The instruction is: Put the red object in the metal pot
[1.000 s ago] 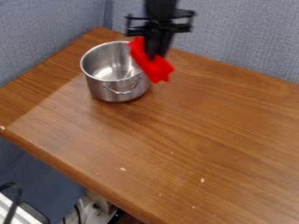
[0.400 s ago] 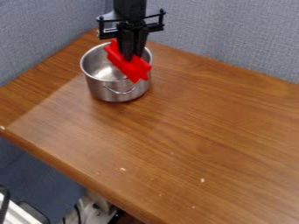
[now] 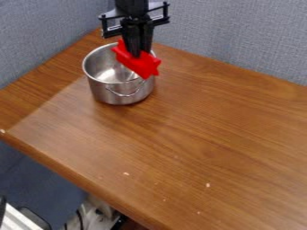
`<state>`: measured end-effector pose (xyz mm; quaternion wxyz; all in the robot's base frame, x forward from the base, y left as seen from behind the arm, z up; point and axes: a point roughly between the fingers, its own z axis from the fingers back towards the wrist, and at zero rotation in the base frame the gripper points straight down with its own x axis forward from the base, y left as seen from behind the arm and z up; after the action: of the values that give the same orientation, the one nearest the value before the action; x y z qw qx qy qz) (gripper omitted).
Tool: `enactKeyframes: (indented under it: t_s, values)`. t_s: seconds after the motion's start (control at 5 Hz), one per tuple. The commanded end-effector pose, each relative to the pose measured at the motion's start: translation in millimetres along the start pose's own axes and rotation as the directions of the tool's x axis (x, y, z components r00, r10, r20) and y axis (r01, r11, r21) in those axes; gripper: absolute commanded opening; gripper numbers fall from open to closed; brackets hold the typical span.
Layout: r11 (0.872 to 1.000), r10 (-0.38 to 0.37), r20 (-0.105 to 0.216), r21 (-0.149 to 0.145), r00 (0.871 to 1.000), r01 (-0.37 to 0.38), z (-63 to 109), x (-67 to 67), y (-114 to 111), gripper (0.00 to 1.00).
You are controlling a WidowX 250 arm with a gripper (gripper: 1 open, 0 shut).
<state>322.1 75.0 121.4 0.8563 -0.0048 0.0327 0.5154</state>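
The metal pot (image 3: pixel 110 79) is a shiny round steel pot standing near the far left corner of the wooden table (image 3: pixel 180 144), its thin wire handle hanging down its front. My black gripper (image 3: pixel 138 52) points down over the pot's right rim and is shut on the red object (image 3: pixel 142 61), a bright red star-shaped piece. The piece hangs tilted, its lower end just above the right rim and its upper left end over the pot's opening. The fingertips are partly hidden behind the piece.
A grey fabric wall stands behind the table. The table's front and left edges drop off to the floor, where white clutter (image 3: pixel 93 216) shows at the bottom.
The gripper with the red piece has shifted left in the picture, from beside the pot's right side to over its right rim. The piece hangs slightly higher and more tilted.
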Motion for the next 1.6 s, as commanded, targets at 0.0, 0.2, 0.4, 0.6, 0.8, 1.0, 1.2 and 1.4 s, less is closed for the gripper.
enactKeyframes:
  t_s: [0.0,0.2,0.4,0.6,0.8,1.0,1.2,1.4]
  values:
    - [0.995,-0.066,0.004,-0.069,0.998,0.067,22.5,-12.7,-14.8,0.0]
    - [0.983,-0.163,-0.02,-0.089,0.986,0.161,24.2,-30.3,-30.4,0.0]
    - [0.985,-0.145,-0.014,-0.101,0.989,0.143,17.9,-13.6,-19.2,0.0]
    - [0.988,-0.112,-0.017,-0.107,0.994,0.109,12.2,4.6,-5.6,0.0]
    - [0.982,-0.154,-0.036,-0.118,0.987,0.149,10.2,-1.7,-3.1,0.0]
    - [0.955,-0.261,-0.063,-0.162,0.963,0.248,12.6,-20.9,-20.7,0.0]
    - [0.935,-0.316,-0.079,-0.196,0.945,0.296,12.3,-36.4,-40.7,0.0]
    - [0.942,-0.292,-0.085,-0.197,0.953,0.272,10.3,-24.2,-32.3,0.0]
